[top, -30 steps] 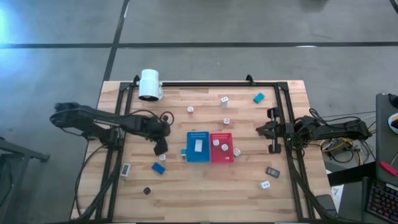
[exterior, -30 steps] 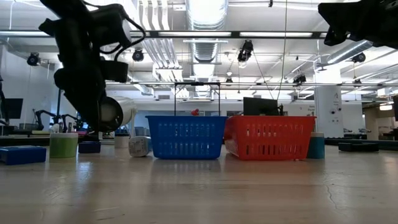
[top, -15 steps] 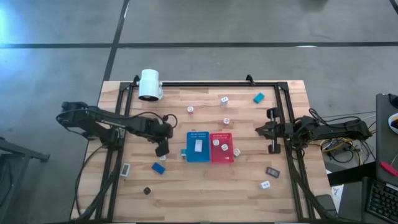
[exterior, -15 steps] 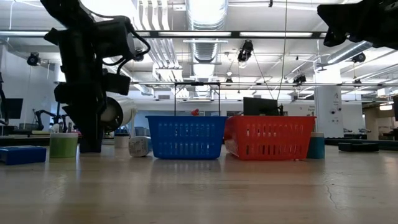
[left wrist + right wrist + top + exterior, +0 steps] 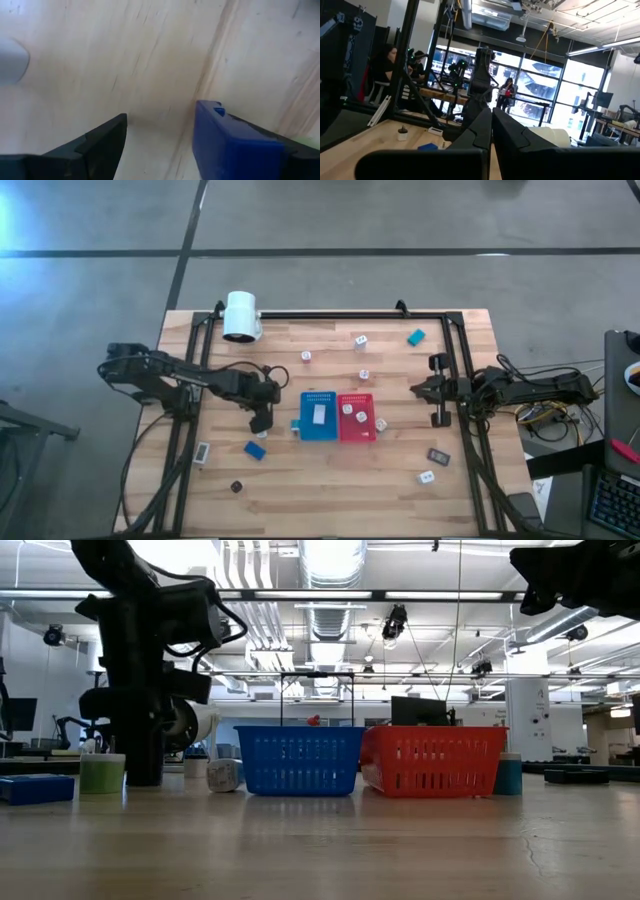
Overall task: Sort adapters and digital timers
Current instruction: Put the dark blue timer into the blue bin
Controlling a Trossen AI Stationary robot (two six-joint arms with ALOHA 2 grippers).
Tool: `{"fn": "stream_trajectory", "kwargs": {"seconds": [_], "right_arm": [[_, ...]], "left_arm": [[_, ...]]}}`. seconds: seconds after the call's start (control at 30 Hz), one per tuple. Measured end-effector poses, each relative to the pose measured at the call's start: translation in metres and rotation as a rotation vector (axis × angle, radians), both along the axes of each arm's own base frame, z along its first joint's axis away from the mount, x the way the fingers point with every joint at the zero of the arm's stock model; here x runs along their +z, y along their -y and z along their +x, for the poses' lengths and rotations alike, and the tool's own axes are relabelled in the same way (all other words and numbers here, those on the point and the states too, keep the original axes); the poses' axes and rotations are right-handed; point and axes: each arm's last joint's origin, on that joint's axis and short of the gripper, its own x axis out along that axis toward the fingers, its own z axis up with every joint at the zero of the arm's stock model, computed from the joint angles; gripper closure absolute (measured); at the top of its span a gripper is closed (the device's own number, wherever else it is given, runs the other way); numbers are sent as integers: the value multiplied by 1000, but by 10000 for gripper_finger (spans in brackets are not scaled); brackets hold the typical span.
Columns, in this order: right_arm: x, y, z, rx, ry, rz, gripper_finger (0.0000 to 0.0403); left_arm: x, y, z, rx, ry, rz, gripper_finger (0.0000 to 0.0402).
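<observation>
Blue digital timer [image 5: 254, 450] lies flat on the wood table [image 5: 330, 480], between the fingers of the left gripper [image 5: 260, 422], which hangs low over the boards. The fingers are spread wide and hold nothing. In the left wrist view the timer [image 5: 227, 140] sits against one finger, with bare wood between it and the other finger [image 5: 97, 145], so it is off-centre in the gap. Its long axis appears slanted across the table, though this cannot be told exactly. Judgement: the left arm is much the nearer and needs no shift towards the near edge. Blue tray [image 5: 308, 430] is beside it. The right gripper [image 5: 425, 389] waits by the right rail, fingers pressed together and empty.
</observation>
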Motion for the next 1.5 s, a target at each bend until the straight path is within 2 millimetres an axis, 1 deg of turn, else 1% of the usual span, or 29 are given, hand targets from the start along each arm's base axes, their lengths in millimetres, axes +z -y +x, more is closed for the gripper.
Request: {"fn": "stream_trajectory", "kwargs": {"seconds": [0.1, 0.2, 0.3, 0.47, 0.5, 0.6, 0.67, 0.77, 0.87, 1.03, 1.13, 1.23, 1.37, 1.5], "right_arm": [[0, 0, 0, 0, 0, 0, 394], [0, 0, 0, 0, 0, 0, 394], [0, 0, 0, 0, 0, 0, 394], [0, 0, 0, -1, 0, 0, 394], [0, 0, 0, -1, 0, 0, 394], [0, 0, 0, -1, 0, 0, 394], [0, 0, 0, -1, 1, 0, 394], [0, 0, 0, -1, 0, 0, 394], [0, 0, 0, -1, 0, 0, 394], [0, 0, 0, -1, -1, 0, 394], [0, 0, 0, 0, -2, 0, 394], [0, 0, 0, 0, -4, 0, 394], [0, 0, 0, -1, -5, -1, 394], [0, 0, 0, -4, -4, -12, 394]], "left_arm": [[1, 0, 0, -7, 7, 1, 92], [2, 1, 0, -13, 17, -2, 131], [3, 2, 0, -17, 24, -17, 197], [4, 2, 0, -54, 23, -21, 333], [5, 2, 1, -66, 26, -25, 353], [10, 2, 3, -104, 41, -22, 356], [17, 2, 6, -127, 80, -13, 356], [28, 2, 7, -169, 141, 13, 334], [44, 0, 9, -204, 257, 82, 324], [75, -1, 4, -257, 519, 185, 352], [94, 0, -4, -298, 702, 233, 354], [106, 0, -17, -334, 848, 289, 349], [112, 1, -37, -357, 1021, 354, 334], [108, 1, -55, -350, 1191, 415, 346]]}}
